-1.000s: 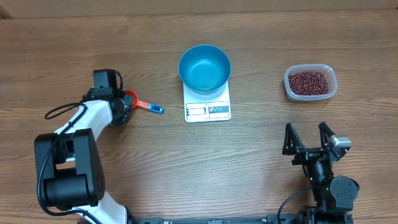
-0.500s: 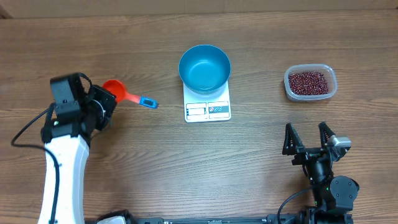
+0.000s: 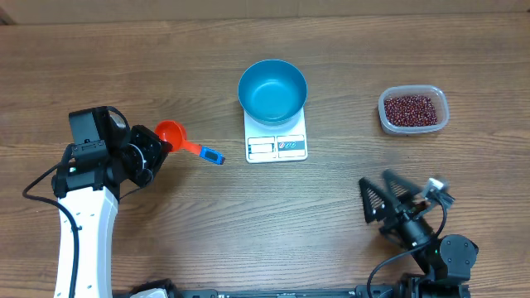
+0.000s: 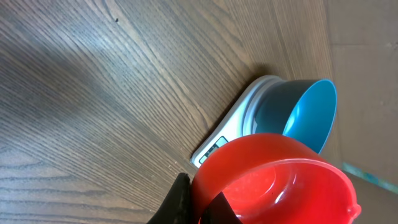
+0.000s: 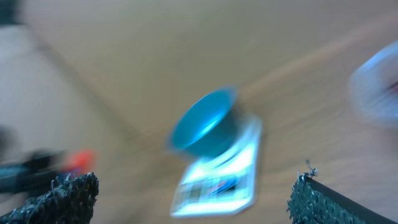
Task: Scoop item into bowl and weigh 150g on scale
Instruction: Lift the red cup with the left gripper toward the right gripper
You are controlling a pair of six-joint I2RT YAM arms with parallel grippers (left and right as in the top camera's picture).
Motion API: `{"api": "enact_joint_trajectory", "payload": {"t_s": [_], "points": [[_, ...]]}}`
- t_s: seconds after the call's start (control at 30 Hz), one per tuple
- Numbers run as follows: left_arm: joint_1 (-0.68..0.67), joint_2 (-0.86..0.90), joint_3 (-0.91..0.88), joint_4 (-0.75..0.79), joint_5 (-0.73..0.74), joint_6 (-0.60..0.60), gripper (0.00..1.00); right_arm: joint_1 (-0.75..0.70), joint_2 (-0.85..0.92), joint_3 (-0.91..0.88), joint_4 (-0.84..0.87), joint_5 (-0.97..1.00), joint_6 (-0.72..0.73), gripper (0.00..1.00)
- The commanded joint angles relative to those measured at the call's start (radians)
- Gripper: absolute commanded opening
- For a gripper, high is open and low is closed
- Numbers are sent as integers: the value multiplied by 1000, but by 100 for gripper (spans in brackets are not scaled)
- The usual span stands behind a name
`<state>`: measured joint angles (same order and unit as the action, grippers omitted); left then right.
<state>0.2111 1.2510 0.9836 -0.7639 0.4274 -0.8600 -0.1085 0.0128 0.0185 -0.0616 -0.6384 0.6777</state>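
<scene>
The bright-blue bowl (image 3: 272,91) stands empty on the white scale (image 3: 277,146) at the table's middle. Dark red-brown beans (image 3: 410,108) fill a clear tub (image 3: 440,122) at the right. My left gripper (image 3: 159,144) is shut on the rim of a red scoop (image 3: 170,132) with a blue-tipped handle, left of the scale. In the left wrist view the scoop's cup (image 4: 280,180) is empty, pinched between black fingers (image 4: 179,198), with the bowl (image 4: 308,112) and scale (image 4: 230,134) beyond. My right gripper (image 3: 383,197) stands open near the front right, nothing between its fingers.
The right wrist view is blurred by motion: the bowl (image 5: 208,124), scale (image 5: 217,180), a red smear of the scoop (image 5: 78,160) and the pale tub (image 5: 379,87) show between the wide-apart fingers (image 5: 62,196). Bare wood lies between the arms.
My left arm has swung back and then right, carrying the scoop nearer to the scale. The right arm has started turning to the left; its jaws stay wide.
</scene>
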Motion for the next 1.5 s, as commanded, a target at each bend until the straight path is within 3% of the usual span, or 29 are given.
{"api": "enact_joint_trajectory", "payload": {"t_s": [0.0,0.1,0.23,0.53,0.73,0.87,1.03,1.17,1.37,1.47], "points": [[-9,-3,1,-7,18,23,4,8,-10,-11,1,-413,322,100],[-33,-3,1,-12,18,23,4,8,-10,-11,3,-424,320,100],[-94,-2,1,-33,11,23,4,8,-10,-11,2,-309,98,100],[-299,-2,1,-40,-76,-3,4,8,8,-10,6,-306,273,100],[-411,-2,1,-39,-175,-191,4,10,61,17,9,-347,330,100],[-464,-2,1,-35,-209,-254,4,10,126,60,20,-347,328,100],[-515,-2,1,-32,-233,-348,4,19,301,63,144,-349,326,100],[-539,-2,1,-32,-252,-423,4,102,466,80,245,-338,324,100],[-547,-2,1,-33,-254,-446,4,357,741,162,355,-166,283,100],[-547,-2,1,-33,-251,-457,4,520,891,190,555,-62,283,100]]}}
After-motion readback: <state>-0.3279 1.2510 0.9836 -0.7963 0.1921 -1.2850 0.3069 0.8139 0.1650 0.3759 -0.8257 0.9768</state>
